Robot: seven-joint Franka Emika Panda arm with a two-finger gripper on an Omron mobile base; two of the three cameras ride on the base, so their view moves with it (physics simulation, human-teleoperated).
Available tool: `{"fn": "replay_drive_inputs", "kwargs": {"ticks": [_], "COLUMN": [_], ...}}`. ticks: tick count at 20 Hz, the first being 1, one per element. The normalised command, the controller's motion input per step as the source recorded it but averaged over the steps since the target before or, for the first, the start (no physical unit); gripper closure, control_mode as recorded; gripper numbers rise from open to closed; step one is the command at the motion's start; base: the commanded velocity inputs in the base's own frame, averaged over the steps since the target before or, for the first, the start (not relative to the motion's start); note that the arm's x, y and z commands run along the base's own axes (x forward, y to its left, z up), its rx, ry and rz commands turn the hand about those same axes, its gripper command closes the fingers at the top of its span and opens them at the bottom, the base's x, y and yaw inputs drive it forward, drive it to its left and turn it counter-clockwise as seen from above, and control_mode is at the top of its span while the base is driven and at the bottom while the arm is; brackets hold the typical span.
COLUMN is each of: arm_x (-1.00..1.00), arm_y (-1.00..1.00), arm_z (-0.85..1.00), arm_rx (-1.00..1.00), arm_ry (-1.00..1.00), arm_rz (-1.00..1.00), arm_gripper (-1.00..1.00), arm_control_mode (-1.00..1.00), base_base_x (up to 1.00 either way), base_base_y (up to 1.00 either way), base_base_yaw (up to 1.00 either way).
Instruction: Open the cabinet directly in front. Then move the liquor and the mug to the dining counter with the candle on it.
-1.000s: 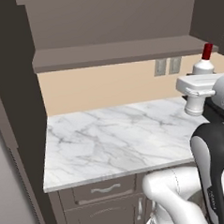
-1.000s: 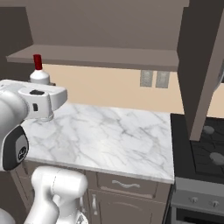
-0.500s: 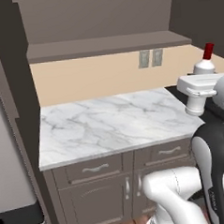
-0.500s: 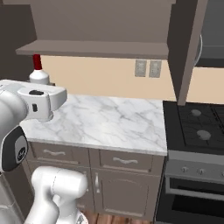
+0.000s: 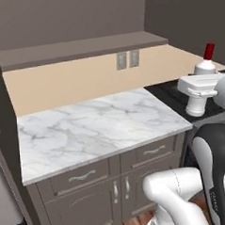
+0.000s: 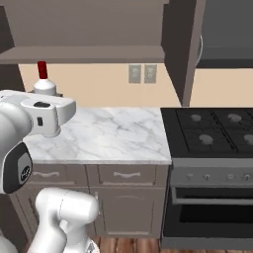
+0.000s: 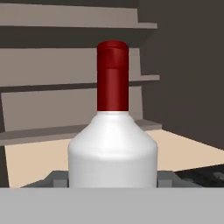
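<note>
Gripper [image 7: 113, 181] is clamped on the liquor bottle [image 7: 113, 144]: in the hand view the white body sits square between the dark fingertips [image 7: 57, 178], red cap upright and roughly centred, no visible tilt. From the base cameras the liquor bottle [image 5: 205, 64] rides above the white hand, held up in the air and off any surface, well clear of the marble worktop [image 5: 91, 127]. So the step in hand looks like the carry: bottle is out of the cabinet and needs to reach the dining counter, while the mug is not yet dealt with as far as these frames tell. Advice: keep the wrist level so the bottle stays vertical, since it is a smooth, round body and could slip or rotate if the hand rolls. Don't change jaw width in transit. Mind the sweep: the stove [image 6: 212, 128] sits just beside the worktop on the right, and the open cabinet door [image 6: 180, 47] hangs above its edge, so keep the bottle low enough to pass under it or swing away from it. Farther back, the beige backsplash with the wall outlet [image 6: 142, 73] and the cabinet shelves [image 7: 65, 85] are behind the bottle. Set down only once the island top is under the hand, base flat first, then let go.
</note>
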Motion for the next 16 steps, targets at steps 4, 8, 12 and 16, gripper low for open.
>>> {"fn": "replay_drive_inputs", "kwargs": {"ticks": [4,8,12,16], "arm_x": [0.0,0.0,0.0,0.0], "arm_y": [0.0,0.0,0.0,0.0], "arm_z": [0.0,0.0,0.0,0.0], "arm_rx": [0.0,0.0,0.0,0.0], "arm_ry": [0.0,0.0,0.0,0.0], "arm_rz": [0.0,0.0,0.0,0.0], "arm_gripper": [1.0,1.0,1.0,1.0], "arm_control_mode": [1.0,1.0,1.0,1.0], "base_base_x": [-0.22,-0.41,-0.59,-0.7], "base_base_y": [0.0,-0.04,-0.11,-0.14], "base_base_yaw": [-0.32,-0.33,-0.34,-0.35]}}
